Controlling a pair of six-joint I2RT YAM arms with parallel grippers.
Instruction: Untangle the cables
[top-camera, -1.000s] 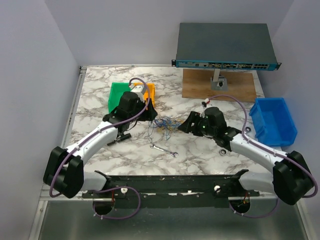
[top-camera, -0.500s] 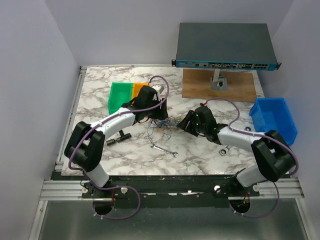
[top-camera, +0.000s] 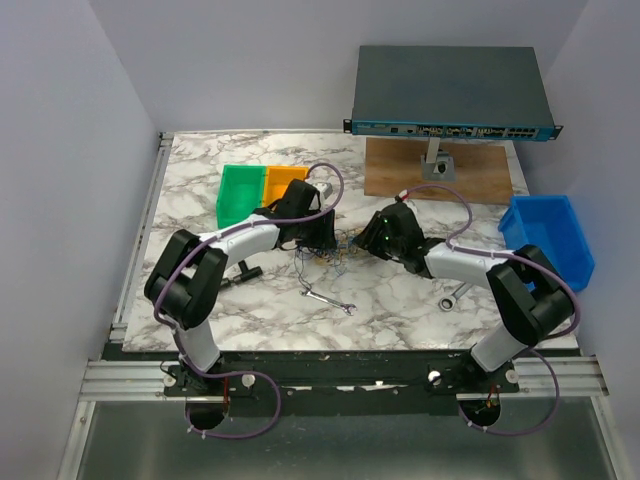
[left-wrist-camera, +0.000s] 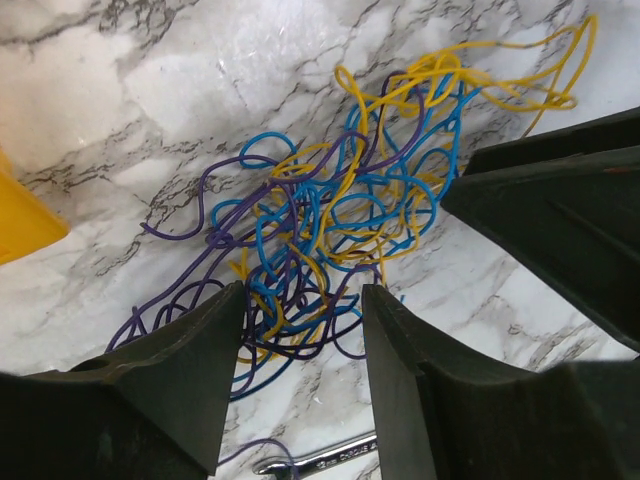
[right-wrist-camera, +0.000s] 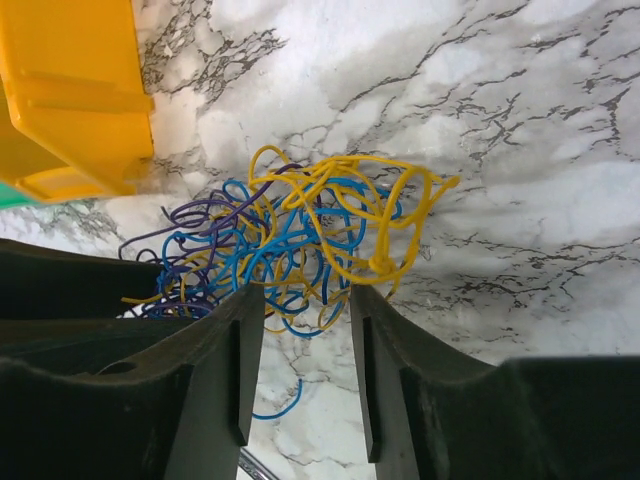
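The cables (top-camera: 335, 247) are a tangled clump of thin blue, yellow and purple wires (left-wrist-camera: 330, 210) lying on the marble table between both arms. My left gripper (left-wrist-camera: 303, 295) is open at the clump's near edge, and some loose strands lie between its fingertips. My right gripper (right-wrist-camera: 305, 298) is open on the opposite side of the tangle (right-wrist-camera: 290, 235), with a few loops reaching into its gap. In the top view the left gripper (top-camera: 322, 236) and right gripper (top-camera: 366, 240) face each other across the wires. Neither grips anything.
A green bin (top-camera: 238, 190) and an orange bin (top-camera: 280, 181) stand just behind the left gripper. A silver wrench (top-camera: 328, 300) lies in front of the tangle, another (top-camera: 455, 296) by the right arm. A blue bin (top-camera: 548, 240) sits at the right, a network switch (top-camera: 450, 90) behind.
Both arms have stretched forward and inward until the grippers flank the tangle. Both sets of jaws have narrowed, the right more than the left.
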